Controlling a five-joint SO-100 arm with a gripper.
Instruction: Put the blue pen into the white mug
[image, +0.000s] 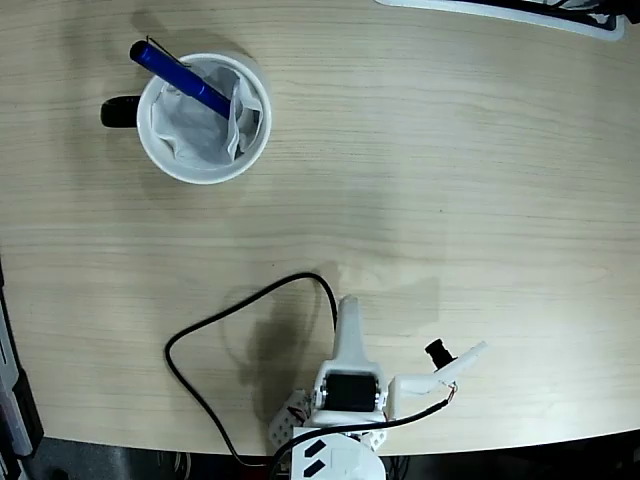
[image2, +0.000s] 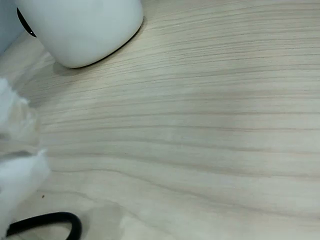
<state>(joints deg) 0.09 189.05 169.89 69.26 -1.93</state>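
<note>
Fixed view from above: the mug (image: 204, 118) stands upright near the upper left of the table (image: 450, 180), its black handle (image: 119, 111) pointing left in the picture. The pen (image: 181, 78) rests inside the mug, tilted, its lower end buried in the crumpled white lining (image: 195, 128) and its upper end leaning over the rim at upper left, past the wall. The lining probably props the pen at this slant instead of letting it drop to the bottom. The task thus appears complete, judged from how the pen lies.

The arm (image: 345, 385) sits folded at the bottom edge of the table, well apart from the mug, a posture that reads as a parked pose. The gripper (image: 350, 310) points up the picture and holds nothing; whether its fingers are spread or pressed together cannot be told from either view. A black cable (image: 215, 320) loops on the table just beside the arm.

Wrist view: the mug's outer wall (image2: 80, 30) shows at upper left, bare wood grain fills the rest, and a blurred white finger (image2: 17, 170) sits at the left edge.
</note>
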